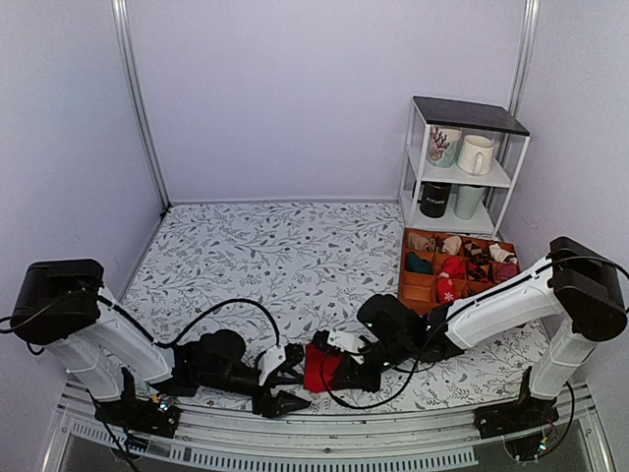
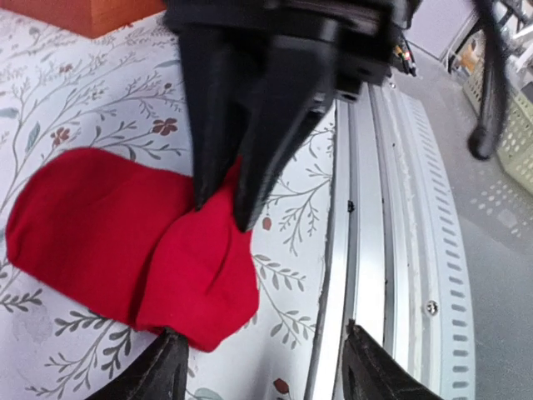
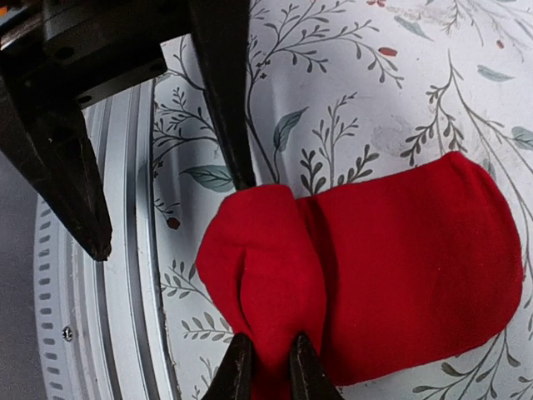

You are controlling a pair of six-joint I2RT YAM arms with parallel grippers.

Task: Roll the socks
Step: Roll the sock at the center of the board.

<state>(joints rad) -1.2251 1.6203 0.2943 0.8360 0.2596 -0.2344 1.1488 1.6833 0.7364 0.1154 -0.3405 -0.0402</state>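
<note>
the bright red soft fabric socks [image 3: 400,267] lie flat on the leaf-patterned white table [image 1: 275,256], close to its near edge and just beside the ribbed metal rail [image 2: 375,233], between the two arms. the right gripper [image 3: 271,340] is clamped on a bunched fold at the rail-side end of the socks, its black fingers pressed nearly together with red fabric pinched between them. the left gripper [image 2: 265,333] has its fingers spread wide and holds nothing. one of its fingertips [image 3: 229,117] touches the edge of that same bunched end, and the other hangs over the rail. farther back on the right sits an orange divided box [image 1: 417,291] of sock bundles.
</note>
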